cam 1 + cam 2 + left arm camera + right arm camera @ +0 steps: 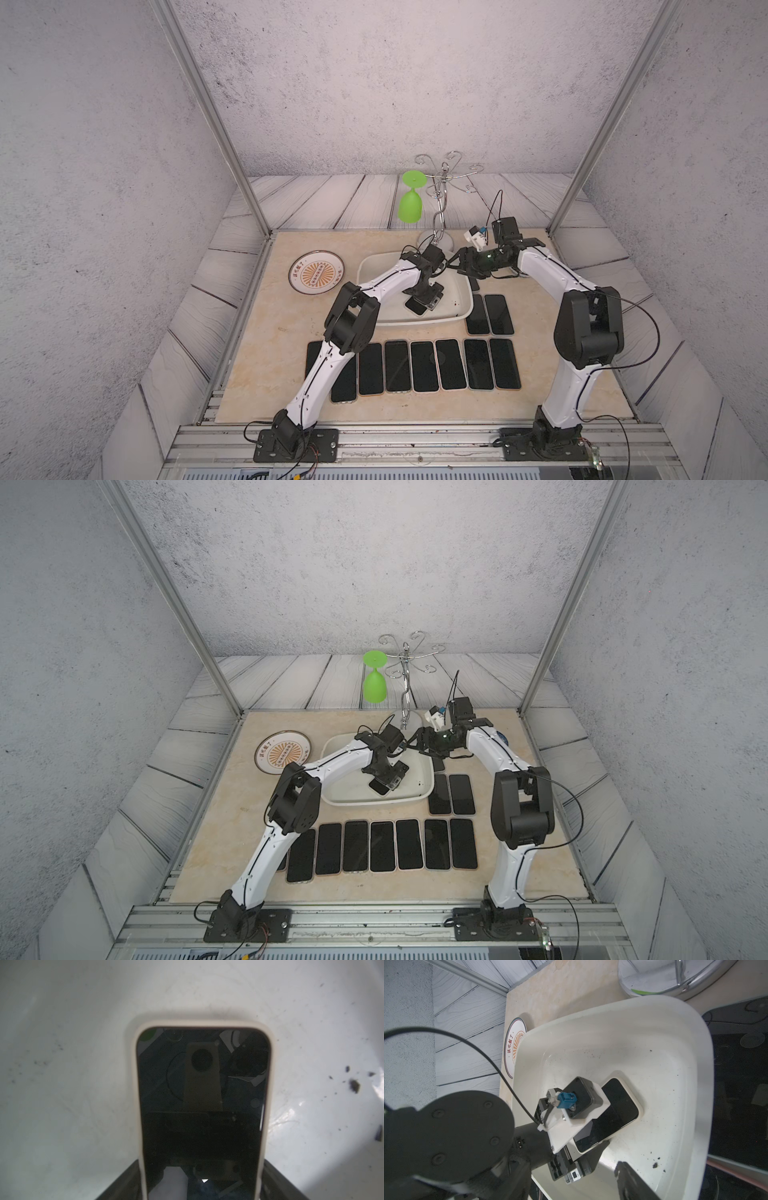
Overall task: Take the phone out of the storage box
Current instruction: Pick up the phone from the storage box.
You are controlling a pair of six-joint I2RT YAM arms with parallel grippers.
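Observation:
The white storage box (428,321) (374,802) sits mid-table. One phone (415,306) (379,786), dark-screened in a cream case, lies flat on the box floor. My left gripper (422,300) reaches down into the box. In the left wrist view its fingers (124,1180) sit against both long sides of the phone (203,1095), closing on it. My right gripper (456,262) (415,742) hovers open and empty above the box's far right corner. The right wrist view shows the phone (618,1109) under the left wrist camera and the box rim (708,1064).
Several phones (424,365) lie in a row along the front of the table, and at least three more (488,316) lie right of the box. An orange-patterned plate (316,272) sits to the left. Behind the box a chrome rack (440,224) holds a green goblet (411,203). Dark crumbs (354,1085) dot the box floor.

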